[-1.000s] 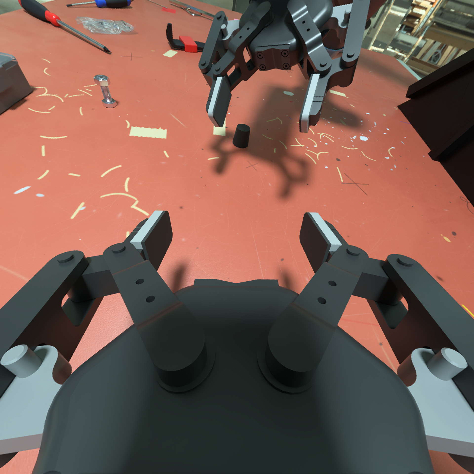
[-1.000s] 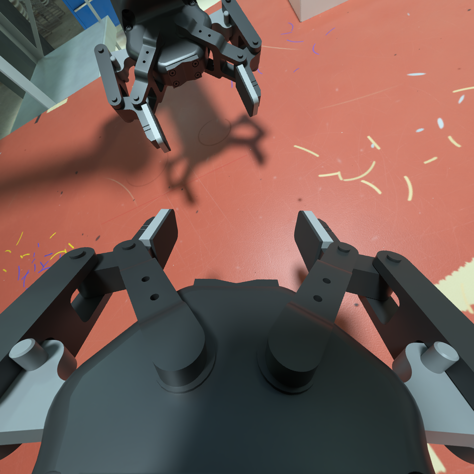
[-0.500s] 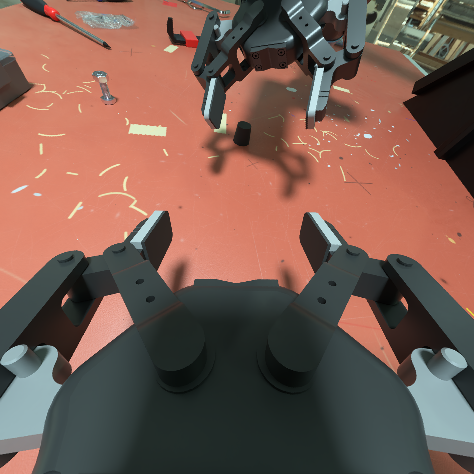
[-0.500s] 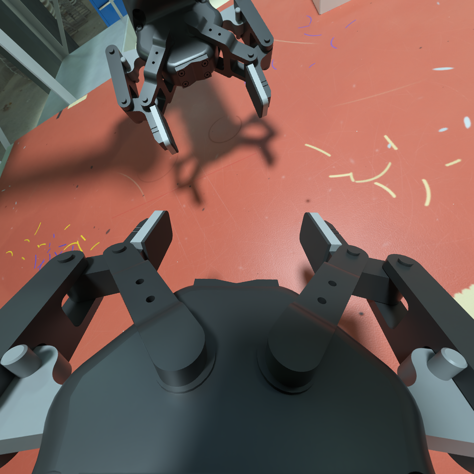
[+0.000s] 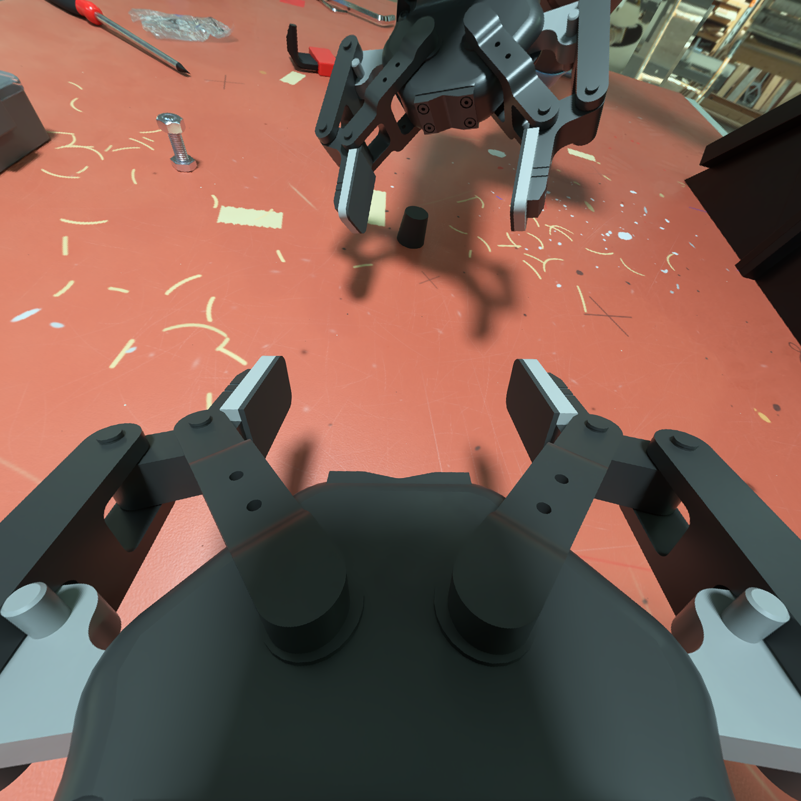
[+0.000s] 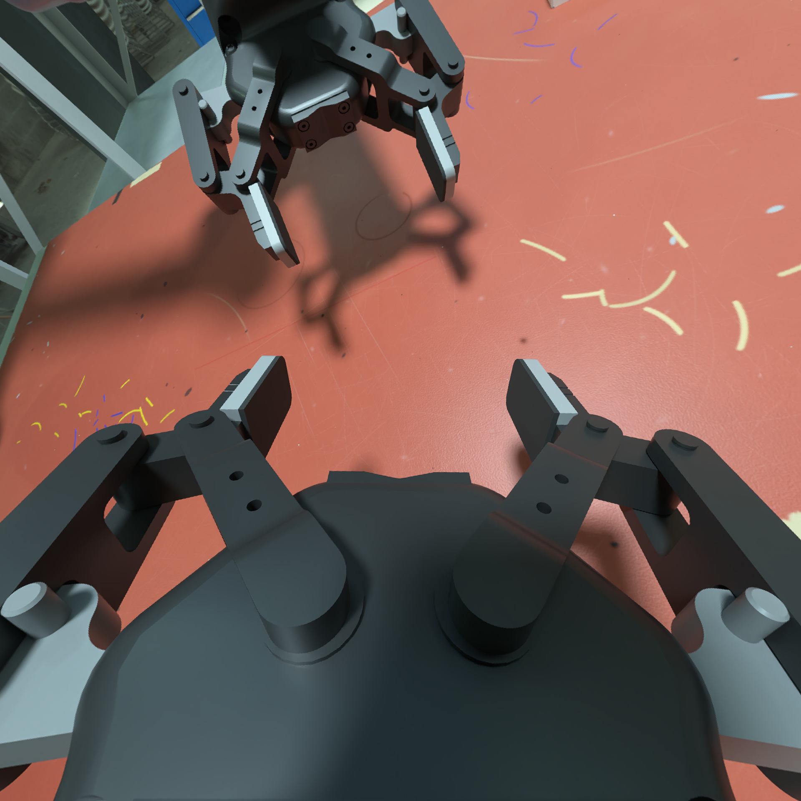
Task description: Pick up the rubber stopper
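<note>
The rubber stopper is a small black tapered plug standing upright on the red table, seen in the left wrist view. My right gripper hangs open just above it, the stopper between its fingers and nearer the left one. My left gripper is open and empty, well short of the stopper. In the right wrist view my right gripper is open over bare table; the stopper is not in that view. The left gripper shows there farther off, open.
A silver bolt, a red-handled screwdriver, a clear plastic bag and a black-and-red clamp lie at the back left. A grey box is at the left edge, a dark block at the right.
The right gripper has come lower and closer over the stopper, still open. The stopper has stayed in place. The left gripper has stayed open.
</note>
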You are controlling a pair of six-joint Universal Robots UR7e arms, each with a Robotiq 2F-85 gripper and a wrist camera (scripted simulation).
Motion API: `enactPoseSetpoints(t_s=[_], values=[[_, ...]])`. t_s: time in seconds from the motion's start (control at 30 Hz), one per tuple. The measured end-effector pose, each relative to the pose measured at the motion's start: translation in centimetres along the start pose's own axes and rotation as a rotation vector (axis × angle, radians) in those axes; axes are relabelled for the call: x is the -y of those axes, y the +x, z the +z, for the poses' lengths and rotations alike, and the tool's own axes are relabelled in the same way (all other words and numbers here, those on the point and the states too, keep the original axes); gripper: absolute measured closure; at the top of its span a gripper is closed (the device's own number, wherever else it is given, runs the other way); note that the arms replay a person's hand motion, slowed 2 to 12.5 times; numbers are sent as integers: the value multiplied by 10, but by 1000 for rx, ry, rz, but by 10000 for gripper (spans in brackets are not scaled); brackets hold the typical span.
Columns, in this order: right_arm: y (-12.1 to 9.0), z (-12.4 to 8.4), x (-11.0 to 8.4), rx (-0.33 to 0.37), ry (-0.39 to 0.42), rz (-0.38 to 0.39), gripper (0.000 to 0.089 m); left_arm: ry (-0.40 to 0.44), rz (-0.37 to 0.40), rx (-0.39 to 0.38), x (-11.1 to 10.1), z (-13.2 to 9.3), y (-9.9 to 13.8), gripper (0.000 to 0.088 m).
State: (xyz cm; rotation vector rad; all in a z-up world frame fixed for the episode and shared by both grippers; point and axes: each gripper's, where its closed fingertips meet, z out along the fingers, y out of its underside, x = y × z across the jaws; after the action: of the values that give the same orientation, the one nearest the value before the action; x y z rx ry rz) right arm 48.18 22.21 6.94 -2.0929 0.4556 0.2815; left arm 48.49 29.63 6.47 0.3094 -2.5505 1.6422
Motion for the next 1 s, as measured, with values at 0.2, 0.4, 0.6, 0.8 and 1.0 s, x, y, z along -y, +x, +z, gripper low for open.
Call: enactPoseSetpoints(t_s=[0.2, 0.4, 0.6, 0.8, 1.0], values=[[0, 4, -2, 17, -11, 2, 39, -5, 0, 1, -1, 1, 0, 28], [1, 8, -4, 29, -29, -2, 39, -16, 1, 4, -3, 2, 0, 28], [1, 12, -5, 37, -41, -12, 39, -31, 5, 8, -5, 4, 0, 28], [1, 13, -5, 46, -46, -19, 39, -40, 12, 16, -6, 5, 0, 28], [2, 14, -5, 44, -47, -30, 39, -46, 25, 31, -6, 5, 0, 28]])
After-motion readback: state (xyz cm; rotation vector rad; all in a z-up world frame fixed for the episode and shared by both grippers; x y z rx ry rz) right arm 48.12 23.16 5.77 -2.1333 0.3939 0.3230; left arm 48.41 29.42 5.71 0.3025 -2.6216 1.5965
